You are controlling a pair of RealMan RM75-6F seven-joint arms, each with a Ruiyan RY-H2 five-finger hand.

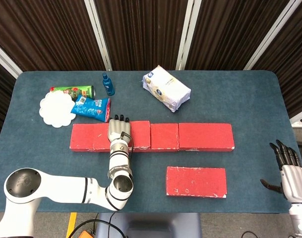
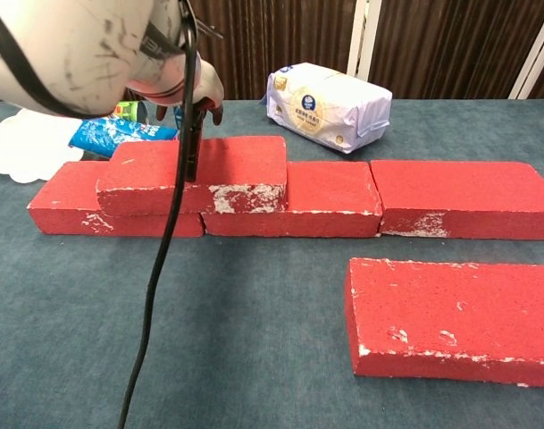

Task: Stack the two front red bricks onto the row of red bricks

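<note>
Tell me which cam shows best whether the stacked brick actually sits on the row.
Chest view. Side-on, the stacked brick shows its front face raised above the row of red bricks, straddling a seam. The head view looks straight down, so the stacked brick blends into the row, with the left hand covering part of it.

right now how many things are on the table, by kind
red bricks: 5
green can: 1
blue bottle: 1
blue snack packet: 1
white wrapped pack: 1
white paper doily: 1
total: 10
</note>
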